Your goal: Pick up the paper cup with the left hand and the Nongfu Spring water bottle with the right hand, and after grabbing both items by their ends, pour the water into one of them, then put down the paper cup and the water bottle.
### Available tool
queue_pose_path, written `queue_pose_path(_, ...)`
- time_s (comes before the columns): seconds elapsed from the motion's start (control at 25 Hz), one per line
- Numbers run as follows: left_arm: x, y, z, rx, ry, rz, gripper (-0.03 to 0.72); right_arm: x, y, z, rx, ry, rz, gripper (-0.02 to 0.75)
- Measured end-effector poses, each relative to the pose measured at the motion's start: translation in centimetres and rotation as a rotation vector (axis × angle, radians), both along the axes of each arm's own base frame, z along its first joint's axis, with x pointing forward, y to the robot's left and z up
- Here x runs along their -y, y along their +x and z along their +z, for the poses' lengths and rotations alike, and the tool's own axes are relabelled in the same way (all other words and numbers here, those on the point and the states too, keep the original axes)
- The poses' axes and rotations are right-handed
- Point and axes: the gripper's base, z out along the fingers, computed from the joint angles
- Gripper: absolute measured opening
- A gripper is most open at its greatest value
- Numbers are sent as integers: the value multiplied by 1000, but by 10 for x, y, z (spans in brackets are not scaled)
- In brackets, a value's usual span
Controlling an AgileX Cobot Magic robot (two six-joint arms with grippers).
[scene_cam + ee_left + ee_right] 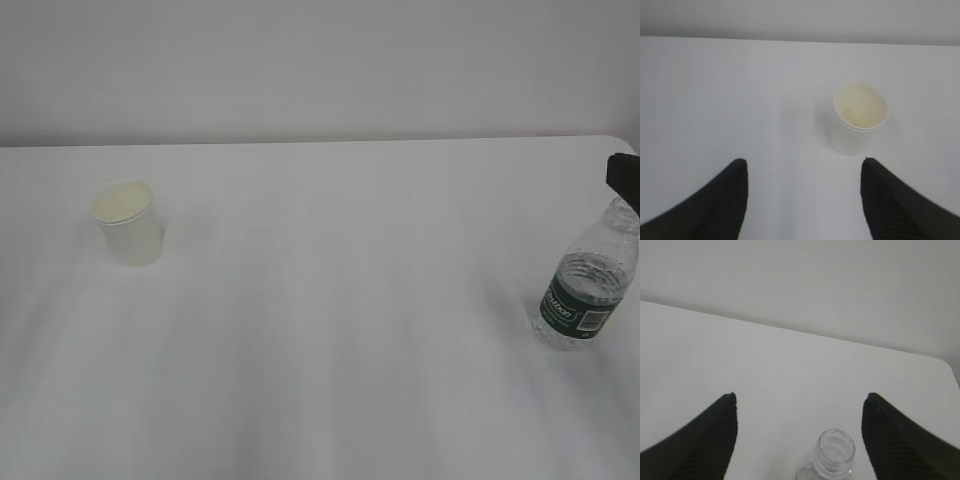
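with both grippers spread and empty, the left gripper (802, 172) should be centred on the small white tapered paper cup (858, 120), and the right gripper (799, 405) lowered around the clear ribbed capless plastic bottle (830, 457) before closing.

Stood upright on the table (330, 300): the paper cup (128, 221) at far left, the Nongfu Spring water bottle (588, 285) at the right edge, somewhat nearer, well apart from the cup. Held water (590, 275) inside the bottle. Hung just above the bottle's neck: the right hand (624, 180). Sat farther than the left hand (802, 172), slightly right: the cup.
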Motion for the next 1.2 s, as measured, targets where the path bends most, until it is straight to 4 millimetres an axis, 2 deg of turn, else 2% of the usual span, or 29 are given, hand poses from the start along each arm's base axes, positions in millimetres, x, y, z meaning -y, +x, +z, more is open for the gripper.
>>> queue_pose_path(0.2,2,11,-14,-42,-18,11,503,-1,7,-6,8,2,2,590)
queue_pose_path(0.44,21,14,-27,-35,4,-72,503,-1,3,-24,31,30,-4,590)
queue_pose_path(0.84,43,-27,-69,16,31,-192,492,2,-13,-51,29,98,-19,590)
queue_pose_path(1.2,41,-56,-91,29,17,-214,486,5,-34,-83,-43,126,-32,590)
